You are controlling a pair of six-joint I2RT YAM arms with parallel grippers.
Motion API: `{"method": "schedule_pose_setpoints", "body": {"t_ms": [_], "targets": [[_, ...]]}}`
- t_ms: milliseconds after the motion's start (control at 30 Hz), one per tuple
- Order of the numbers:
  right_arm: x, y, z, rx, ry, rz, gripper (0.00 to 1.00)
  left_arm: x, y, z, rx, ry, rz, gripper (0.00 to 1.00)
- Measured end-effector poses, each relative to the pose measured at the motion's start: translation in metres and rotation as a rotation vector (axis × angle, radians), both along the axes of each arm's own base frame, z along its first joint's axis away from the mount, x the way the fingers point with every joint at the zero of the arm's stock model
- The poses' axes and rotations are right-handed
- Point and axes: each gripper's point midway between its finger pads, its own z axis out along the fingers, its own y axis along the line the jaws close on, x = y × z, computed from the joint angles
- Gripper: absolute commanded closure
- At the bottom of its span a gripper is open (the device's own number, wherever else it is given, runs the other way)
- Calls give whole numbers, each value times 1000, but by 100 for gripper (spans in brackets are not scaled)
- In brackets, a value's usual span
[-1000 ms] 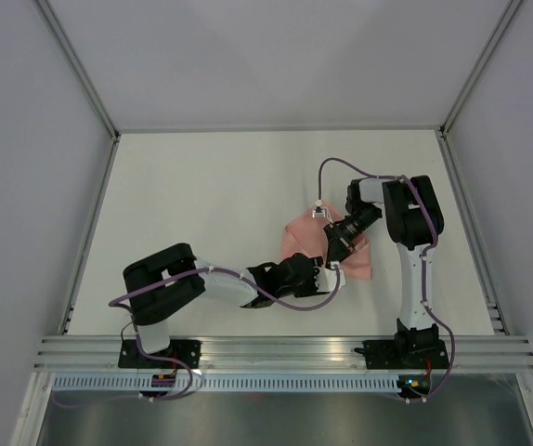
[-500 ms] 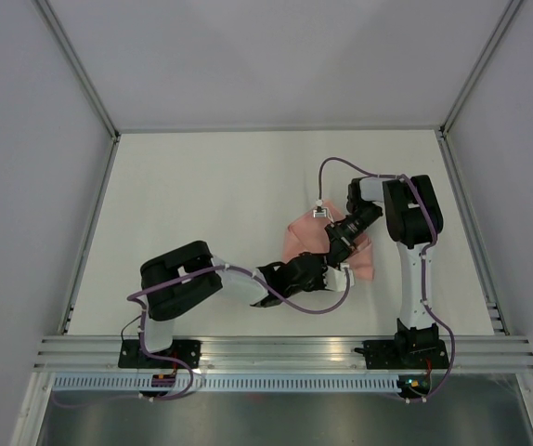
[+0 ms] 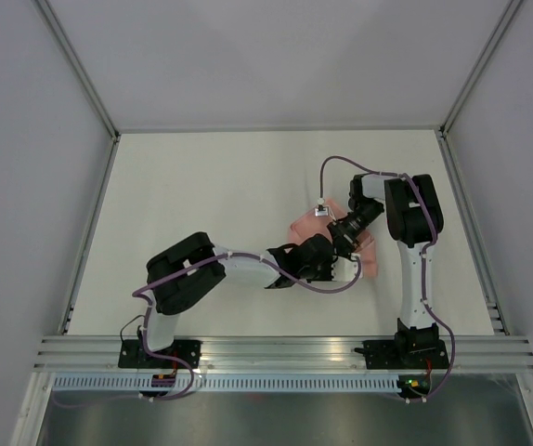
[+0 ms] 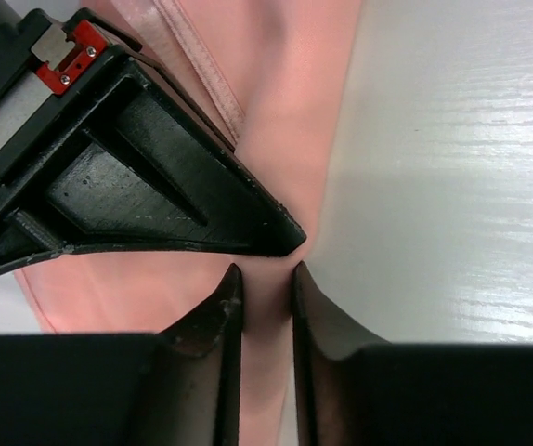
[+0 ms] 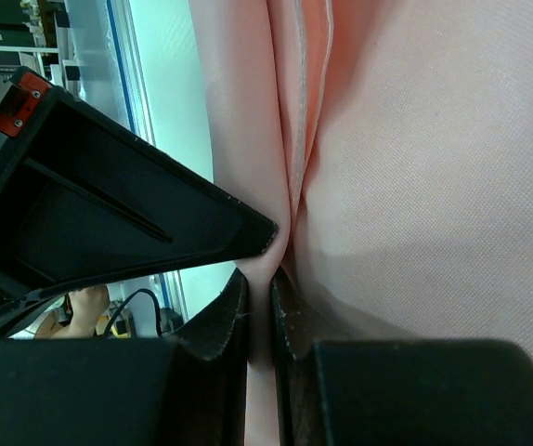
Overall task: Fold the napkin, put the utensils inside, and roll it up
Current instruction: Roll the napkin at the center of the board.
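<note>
- White table (image 3: pixel 201 186) — crumpled pink napkin (image 3: pixel 297 229) lies right of centre.
- Left gripper (image 4: pixel 265 274) nearly closed, pinching a napkin fold.
- Right gripper (image 5: pixel 259 279) likewise — clamped on cloth.

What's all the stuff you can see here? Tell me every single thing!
napkin: 1, pale pink, right of the table's middle, pinched between both claws
table: 1, white, under everything
walls: 3, grey, on the left, far and right sides of the table
rail: 1, silver, along the near edge, with the arm bases on it
cables: 2, purple, one running along each arm
arms: 2, black and white, left reaching right, right bent down over the napkin
left claw: 1, black, closed on a napkin fold
right claw: 1, black, closed on a napkin fold
</note>
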Motion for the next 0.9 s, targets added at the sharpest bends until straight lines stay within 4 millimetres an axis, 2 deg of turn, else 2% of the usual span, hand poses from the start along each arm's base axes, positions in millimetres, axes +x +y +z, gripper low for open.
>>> {"method": "schedule_pose_setpoints", "body": {"t_ms": [200,300,433,500,667,900], "targets": [[0,-1,1,-17,4,-4,71,-1,-1,0,14,110,-37,95],[0,-3,6,-41,-12,-9,52,0,-4,0,3,178,-48,98],[5,-6,15,-76,-96,-6,40,4,-6,0,-26,259,-51,98],[13,-6,17,-87,-157,-8,37,6,-6,-2,-39,303,-49,98],[50,-10,20,-99,-337,-67,36,4,-6,-2,-60,395,-50,98],[94,-36,35,-134,-495,-239,36,-3,-8,-2,-77,554,-66,98]]}}
